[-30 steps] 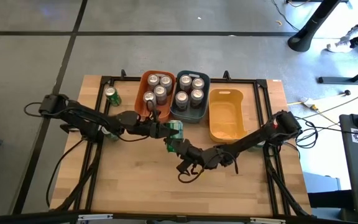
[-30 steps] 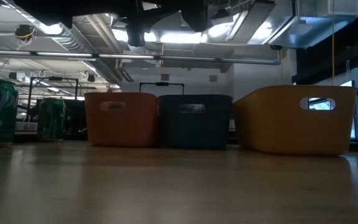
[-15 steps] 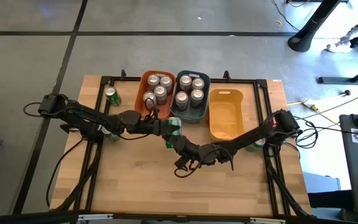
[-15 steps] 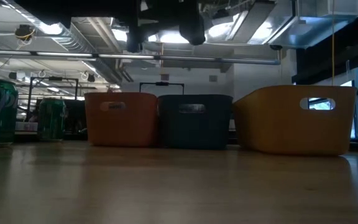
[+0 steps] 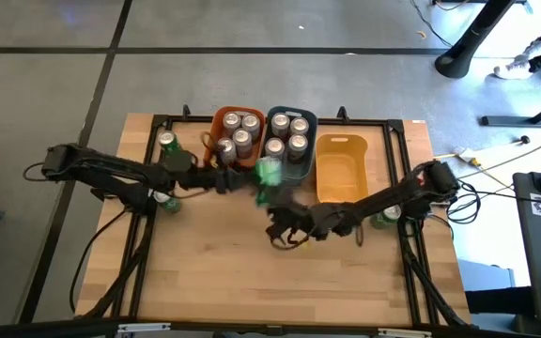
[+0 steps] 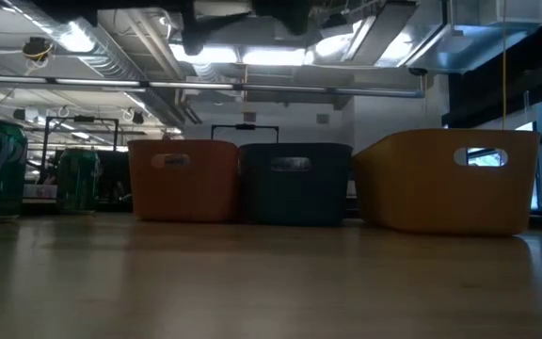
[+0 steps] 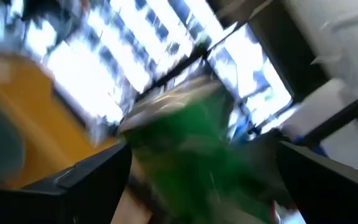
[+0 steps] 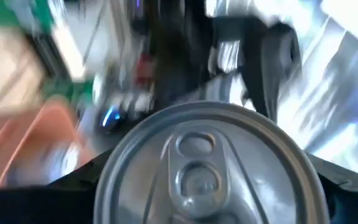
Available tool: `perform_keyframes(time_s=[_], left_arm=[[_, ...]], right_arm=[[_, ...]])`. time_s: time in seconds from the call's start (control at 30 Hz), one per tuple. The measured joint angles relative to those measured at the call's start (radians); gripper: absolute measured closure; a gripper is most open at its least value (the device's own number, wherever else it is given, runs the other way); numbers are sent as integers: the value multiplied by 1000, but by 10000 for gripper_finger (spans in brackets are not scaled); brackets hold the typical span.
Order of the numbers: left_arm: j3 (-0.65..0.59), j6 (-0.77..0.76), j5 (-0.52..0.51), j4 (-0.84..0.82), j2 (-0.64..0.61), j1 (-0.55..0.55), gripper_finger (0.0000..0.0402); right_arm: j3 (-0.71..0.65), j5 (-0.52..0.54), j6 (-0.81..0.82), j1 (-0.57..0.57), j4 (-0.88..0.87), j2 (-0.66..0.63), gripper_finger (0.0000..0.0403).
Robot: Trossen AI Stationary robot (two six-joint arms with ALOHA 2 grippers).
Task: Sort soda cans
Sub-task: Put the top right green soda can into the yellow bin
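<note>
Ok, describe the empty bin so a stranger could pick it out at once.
At the far edge of the wooden table, three plastic bins stand in a row. The one meant is the yellow bin at the right end, beside the grey-blue bin. The grey-blue bin and the orange bin both hold silver-topped cans; the yellow one holds none.

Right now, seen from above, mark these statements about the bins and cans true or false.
The yellow bin holds no cans. True.
The orange bin is empty. False: it holds silver-topped soda cans.
The grey-blue bin stands between the other two bins. True.
Every green can is in a bin. False: one green can stands on the table, left of the orange bin.
Both hands are at the table's edges. False: the left hand and right hand are near the middle.
</note>
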Motion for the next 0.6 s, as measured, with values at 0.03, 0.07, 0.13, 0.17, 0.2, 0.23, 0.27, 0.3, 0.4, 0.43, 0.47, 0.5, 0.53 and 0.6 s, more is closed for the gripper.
perform_keyframes(time_s=[0.03, 0.07, 0.13, 0.17, 0.2, 0.23, 0.27, 0.3, 0.4, 0.43, 0.47, 0.5, 0.53, 0.6], left_arm=[[3, 25, -4, -8, -33, 17, 16], [8, 52, -8, -31, -65, 33, 16], [7, 103, -9, -99, -115, 59, 16], [6, 129, -8, -132, -137, 70, 16], [3, 156, -7, -171, -157, 80, 16], [0, 182, -4, -204, -180, 86, 16], [0, 207, -4, -208, -203, 93, 16], [4, 232, -5, -213, -229, 101, 16], [5, 318, -6, -287, -283, 115, 16], [5, 346, -6, -324, -300, 116, 16], [3, 369, -5, -367, -315, 116, 16], [1, 386, -4, -405, -331, 116, 15], [1, 399, -2, -428, -344, 116, 15], [4, 423, -4, -475, -366, 116, 15]], right_arm=[[-3, 59, 32, -2, -9, -23, 101], [-3, 79, 61, -5, -12, -46, 101], [-1, 126, 130, -21, -78, -99, 101], [-1, 156, 177, -26, -133, -125, 101], [-1, 178, 234, -32, -191, -150, 101], [-1, 181, 302, -40, -262, -179, 101], [-1, 185, 377, -50, -328, -205, 101], [-1, 186, 462, -63, -404, -234, 101], [0, 170, 740, -107, -654, -320, 101], [0, 157, 845, -124, -754, -348, 101], [0, 142, 952, -147, -844, -376, 101], [0, 109, 1060, -169, -944, -405, 101], [0, 63, 1177, -196, -1043, -433, 101], [-1, -54, 1367, -257, -1196, -483, 101]])
